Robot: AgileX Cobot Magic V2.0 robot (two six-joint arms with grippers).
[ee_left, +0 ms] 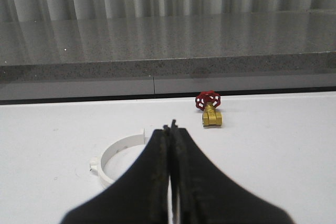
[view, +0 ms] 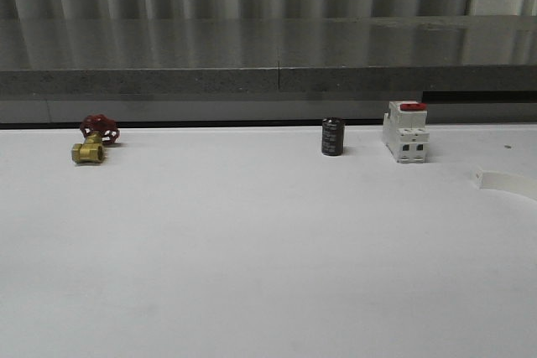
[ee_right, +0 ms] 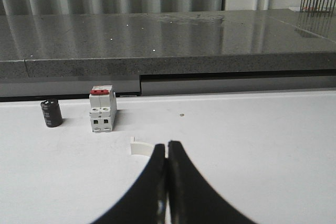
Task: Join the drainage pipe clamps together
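One white half-ring drainage pipe clamp (ee_left: 113,156) lies flat on the white table, just beyond and to one side of my left gripper (ee_left: 171,127), whose black fingers are pressed together with nothing between them. The other clamp (ee_right: 140,147) lies directly past my right gripper (ee_right: 167,144), mostly hidden behind its shut fingers; only one end tab shows. In the front view that clamp (view: 507,182) sits at the table's right edge, cut off by the frame.
A brass valve with a red handwheel (view: 94,141) lies at the back left. A black cylindrical capacitor (view: 332,137) and a white breaker with a red switch (view: 406,132) stand at the back right. A grey stone ledge (view: 268,60) runs behind the table.
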